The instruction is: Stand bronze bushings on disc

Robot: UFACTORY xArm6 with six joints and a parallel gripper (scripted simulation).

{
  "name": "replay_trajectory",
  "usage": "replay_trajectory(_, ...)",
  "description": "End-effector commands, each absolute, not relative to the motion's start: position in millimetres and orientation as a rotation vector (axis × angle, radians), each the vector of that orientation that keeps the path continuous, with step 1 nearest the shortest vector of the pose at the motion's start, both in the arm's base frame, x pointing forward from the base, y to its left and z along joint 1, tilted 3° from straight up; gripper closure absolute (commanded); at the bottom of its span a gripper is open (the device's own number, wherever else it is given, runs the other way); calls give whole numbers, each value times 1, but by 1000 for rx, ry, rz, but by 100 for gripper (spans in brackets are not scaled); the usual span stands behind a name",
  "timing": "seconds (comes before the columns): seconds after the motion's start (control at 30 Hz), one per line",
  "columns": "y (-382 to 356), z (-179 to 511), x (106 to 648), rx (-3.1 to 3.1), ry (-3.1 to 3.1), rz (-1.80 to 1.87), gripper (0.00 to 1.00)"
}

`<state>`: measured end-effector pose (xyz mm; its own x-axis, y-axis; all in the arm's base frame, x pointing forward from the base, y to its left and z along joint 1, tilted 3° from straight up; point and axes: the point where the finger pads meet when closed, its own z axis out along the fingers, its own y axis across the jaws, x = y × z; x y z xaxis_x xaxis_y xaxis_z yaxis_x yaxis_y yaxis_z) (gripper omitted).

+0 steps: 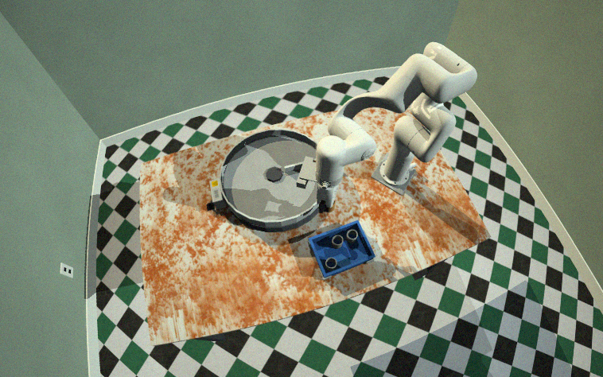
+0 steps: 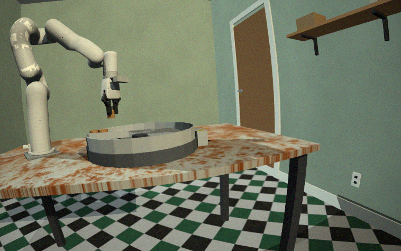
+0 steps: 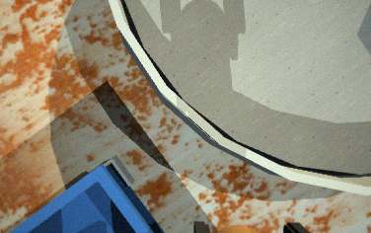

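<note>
My gripper [image 1: 324, 206] [image 2: 112, 110] [image 3: 245, 228] is shut on a bronze bushing [image 2: 110, 116] [image 3: 242, 229], which hangs above the turntable's near edge, on the crate's side. Two more bronze bushings [image 2: 93, 131] [image 2: 103, 130] show their tops over the turntable's rim; their lower parts are hidden, and the arm covers them in the top view. The turntable's disc [image 1: 249, 191] [image 3: 296, 74] [image 2: 139, 135] carries a dark hub [image 1: 274, 174] at its centre. In the blue crate [image 1: 342, 255] [image 3: 56, 201], three steel bushings [image 1: 336, 246] [image 1: 352, 240] [image 1: 330, 268] stand.
A raised wall [image 1: 269, 227] [image 2: 142, 144] rings the disc. A small control box [image 1: 215, 191] [image 2: 201, 137] sits outside it, on the side away from the robot's base. The crate stands close to the turntable on the mottled table [image 1: 213, 284] [image 2: 236, 148].
</note>
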<state>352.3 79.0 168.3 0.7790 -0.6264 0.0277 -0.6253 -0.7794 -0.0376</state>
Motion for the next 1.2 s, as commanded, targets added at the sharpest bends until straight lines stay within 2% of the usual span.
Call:
replay_trajectory(0.0, 35, 169, 373, -2930, 1017, -50, 100)
replay_trajectory(0.43, -59, 168, 407, -2930, 1017, -50, 100)
replay_trajectory(1.17, -64, 163, 409, -2930, 1017, -50, 100)
